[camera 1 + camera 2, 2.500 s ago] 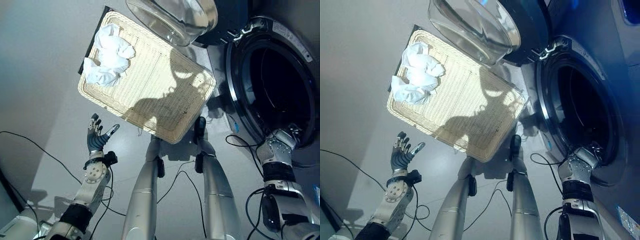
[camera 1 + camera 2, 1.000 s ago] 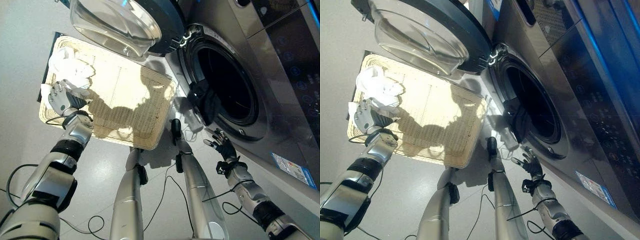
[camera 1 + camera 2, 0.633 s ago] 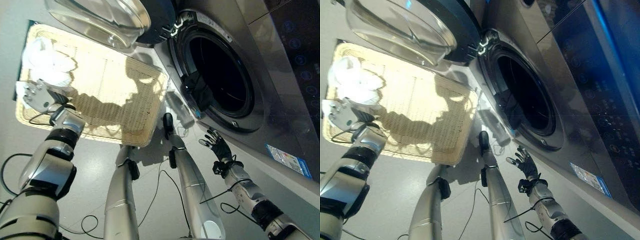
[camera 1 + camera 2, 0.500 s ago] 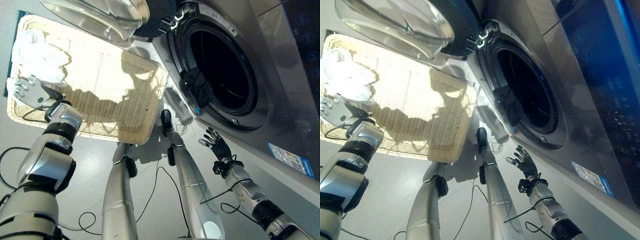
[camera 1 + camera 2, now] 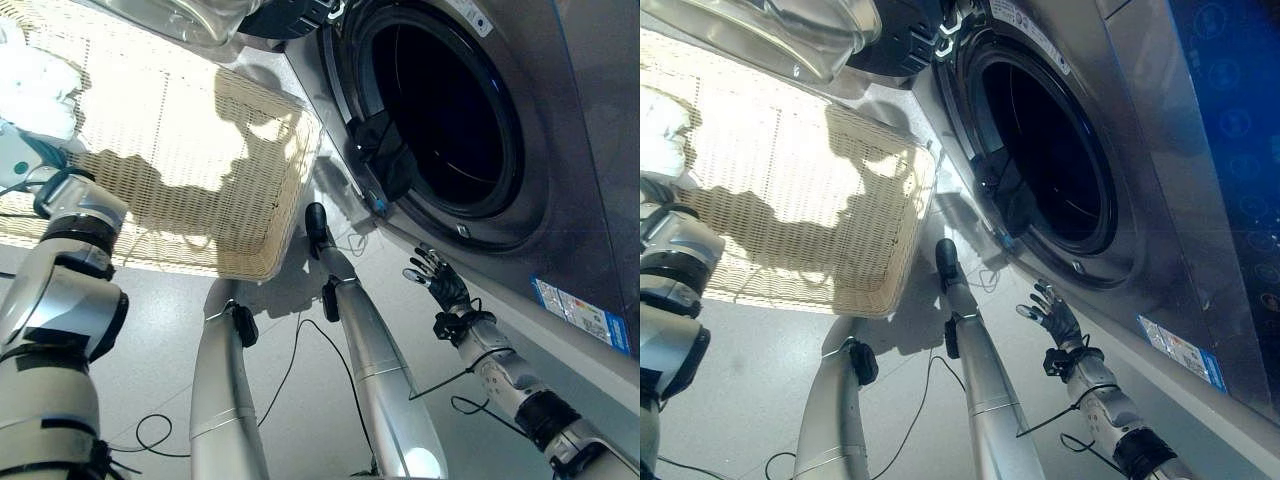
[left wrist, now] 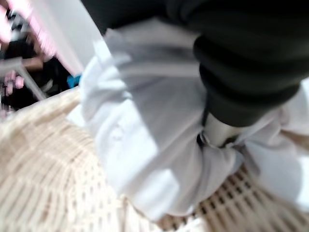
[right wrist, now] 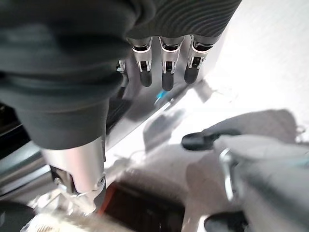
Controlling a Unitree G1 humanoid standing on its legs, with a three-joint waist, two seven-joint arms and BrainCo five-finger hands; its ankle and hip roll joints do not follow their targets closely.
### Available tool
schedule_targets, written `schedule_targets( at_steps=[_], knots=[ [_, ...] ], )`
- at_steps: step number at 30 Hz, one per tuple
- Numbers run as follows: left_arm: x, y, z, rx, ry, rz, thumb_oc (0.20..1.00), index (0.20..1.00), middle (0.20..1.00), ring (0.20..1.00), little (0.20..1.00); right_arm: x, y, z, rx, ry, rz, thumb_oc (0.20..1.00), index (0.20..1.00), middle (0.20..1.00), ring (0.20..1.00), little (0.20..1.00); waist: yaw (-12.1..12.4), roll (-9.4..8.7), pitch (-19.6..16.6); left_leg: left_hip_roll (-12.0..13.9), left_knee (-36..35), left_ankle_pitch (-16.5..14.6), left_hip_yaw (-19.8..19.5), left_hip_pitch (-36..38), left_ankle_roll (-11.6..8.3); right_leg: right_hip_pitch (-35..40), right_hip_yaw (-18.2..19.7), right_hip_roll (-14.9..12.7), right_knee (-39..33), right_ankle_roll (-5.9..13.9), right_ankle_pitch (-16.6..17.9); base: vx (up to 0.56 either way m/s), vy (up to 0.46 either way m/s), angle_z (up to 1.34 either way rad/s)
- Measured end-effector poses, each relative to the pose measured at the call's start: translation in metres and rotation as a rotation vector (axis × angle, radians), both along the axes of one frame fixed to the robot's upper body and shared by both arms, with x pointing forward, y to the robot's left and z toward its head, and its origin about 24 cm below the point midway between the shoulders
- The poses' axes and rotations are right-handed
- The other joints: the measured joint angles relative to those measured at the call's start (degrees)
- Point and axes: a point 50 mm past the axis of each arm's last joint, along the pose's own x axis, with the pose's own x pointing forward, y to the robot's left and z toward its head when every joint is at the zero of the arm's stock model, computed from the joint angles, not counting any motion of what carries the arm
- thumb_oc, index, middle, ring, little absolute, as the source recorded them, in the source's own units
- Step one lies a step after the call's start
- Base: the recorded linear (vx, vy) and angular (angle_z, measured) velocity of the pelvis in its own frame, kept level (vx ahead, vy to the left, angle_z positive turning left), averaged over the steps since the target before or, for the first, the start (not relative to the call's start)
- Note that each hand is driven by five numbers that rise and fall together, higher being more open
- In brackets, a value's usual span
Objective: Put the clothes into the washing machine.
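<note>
1. White clothes are lying in the wicker basket at 9 o'clock, left hand buried in them; finger state cannot be told.
2. Right hand is hovering spread below the washing machine drum at 4 o'clock.

Right hand spread below the washing machine, beside the basket.
</note>
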Motion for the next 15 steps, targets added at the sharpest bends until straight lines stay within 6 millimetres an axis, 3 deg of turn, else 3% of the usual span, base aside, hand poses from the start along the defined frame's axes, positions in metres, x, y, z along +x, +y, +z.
schedule_targets(
  at_steps=[5, 8, 11, 12, 15],
  knots=[
    [0.013, -0.015, -0.005, 0.040, -0.036, -0.231, 0.200, 0.200, 0.200, 0.200, 0.200, 0.000, 0.008, 0.011, 0.015, -0.050, 0.022, 1.000, 1.000, 1.000, 1.000, 1.000, 0.5, -0.23, -0.1, -0.6, -3.8, 1.9, -1.4, 3.8, -0.63, 3.4, 0.3, 0.2, -0.8, -0.22, -0.5, -0.05, -0.089, 0.18],
    [0.021, -0.038, -0.009, 0.102, -0.070, -0.420, 0.200, 0.200, 0.200, 0.200, 0.200, 0.001, 0.007, 0.018, 0.004, -0.086, 0.008, 1.000, 1.000, 1.000, 1.000, 1.000, 0.7, -0.28, -0.2, -1.4, -7.7, 4.2, -1.7, 6.9, -0.68, 5.0, 1.0, -0.1, -0.9, 0.15, -0.8, -0.11, -0.148, 0.13],
    [0.023, -0.067, -0.029, 0.194, -0.056, -0.618, 0.200, 0.200, 0.200, 0.200, 0.200, -0.001, -0.002, 0.018, -0.021, -0.108, -0.062, 1.000, 1.000, 1.000, 1.000, 1.000, 2.7, -0.17, -0.1, -1.5, -9.9, 5.4, -1.9, 10.3, -0.93, 7.2, 1.0, 0.0, -0.6, 0.22, -1.2, -0.06, -0.161, 0.01],
    [0.021, -0.080, -0.044, 0.224, -0.033, -0.695, 0.200, 0.200, 0.200, 0.200, 0.200, -0.003, -0.002, 0.020, -0.034, -0.134, -0.071, 1.000, 1.000, 1.000, 1.000, 1.000, 3.7, -0.04, -0.2, -1.5, -12.0, 5.9, -2.0, 12.2, -1.70, 8.0, 1.0, 0.1, -0.6, -0.13, -1.6, -0.05, -0.187, 0.02],
    [0.011, -0.096, -0.073, 0.229, -0.017, -0.815, 0.200, 0.200, 0.200, 0.200, 0.200, -0.007, 0.003, 0.025, -0.051, -0.180, -0.082, 1.000, 1.000, 1.000, 1.000, 1.000, 6.5, 0.26, 0.0, -0.9, -15.2, 7.3, -2.6, 14.5, -3.08, 8.8, 0.1, 0.3, -0.4, -0.51, -1.8, -0.06, -0.200, 0.01]
  ],
)
